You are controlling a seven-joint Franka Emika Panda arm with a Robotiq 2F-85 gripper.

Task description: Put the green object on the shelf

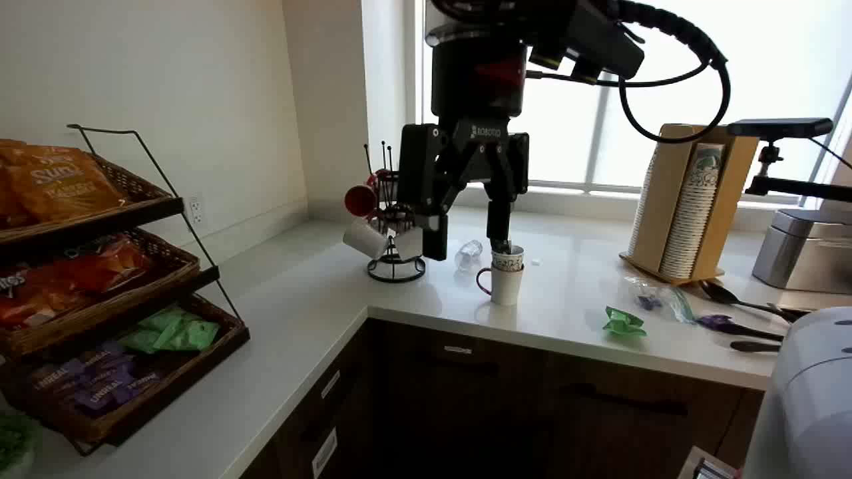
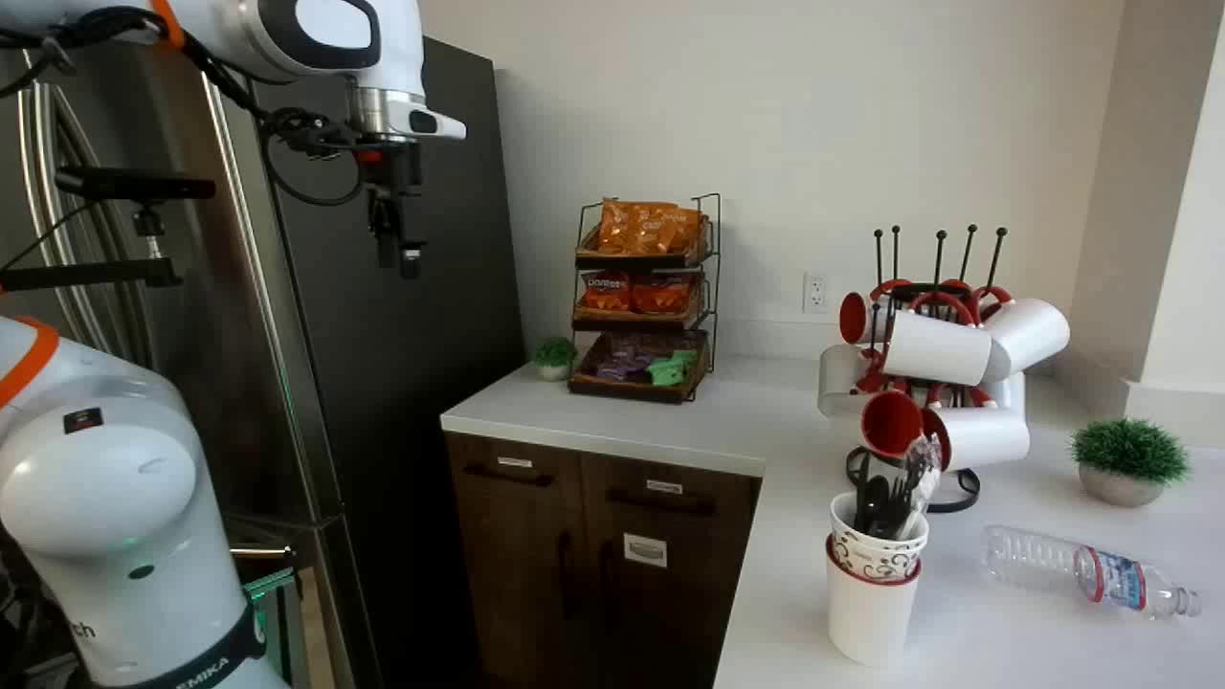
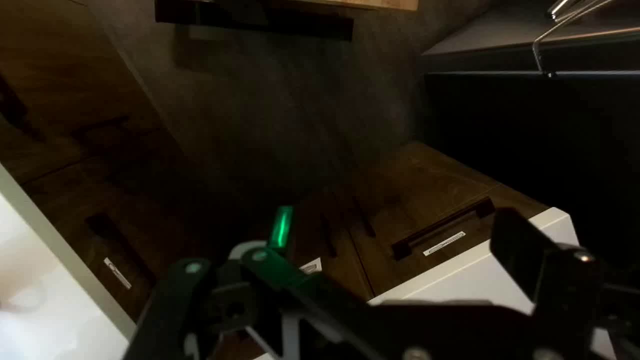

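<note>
In an exterior view, the left edge crops the shelf [image 1: 143,293]; 2 drawer labels [image 1: 458,349] are too small to read. The wrist view's bottom edge cuts off the blurred pincer [image 3: 390,250].

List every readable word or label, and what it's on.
"Sun": orange snack bag; smaller print blurred.
"Doritos": red bag.
"UNREAL": purple packets.
"ROBOTIQ": gripper.
"EMIKA": arm's black band.
"ch": arm's white base; only these letters show.
Green wrapper: none readable.
Too small or blurred: cabinet labels, bottle label, arm's sticker.
</note>
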